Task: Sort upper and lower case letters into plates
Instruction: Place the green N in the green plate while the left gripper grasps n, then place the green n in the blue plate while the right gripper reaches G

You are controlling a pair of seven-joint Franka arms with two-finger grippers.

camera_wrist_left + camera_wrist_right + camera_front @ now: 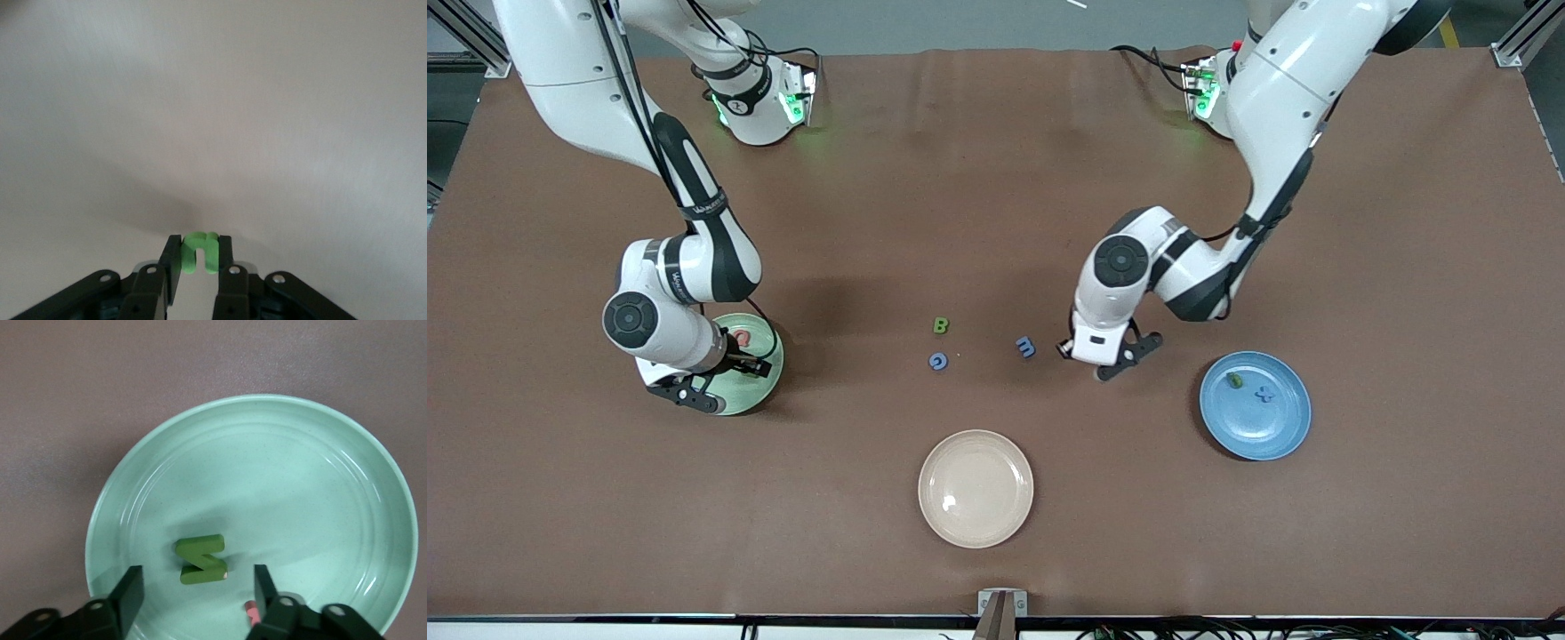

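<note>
My left gripper (1096, 363) (200, 248) is shut on a small bright green letter (200, 253), low over the brown table between the blue m (1026, 347) and the blue plate (1294, 427). That plate holds a green letter (1235, 380) and a blue one (1264, 394). My right gripper (734, 382) (198, 583) hangs open over the mint green plate (776, 360) (373, 487). A dark green letter (202, 559) lies in it between the fingers, with a pink letter (742, 338) (252, 612) beside it. A green B (941, 326) and a blue round letter (938, 361) lie mid-table.
A cream-beige plate (996, 524) with nothing in it sits nearer the front camera than the loose letters. Both arms reach down over the middle band of the table.
</note>
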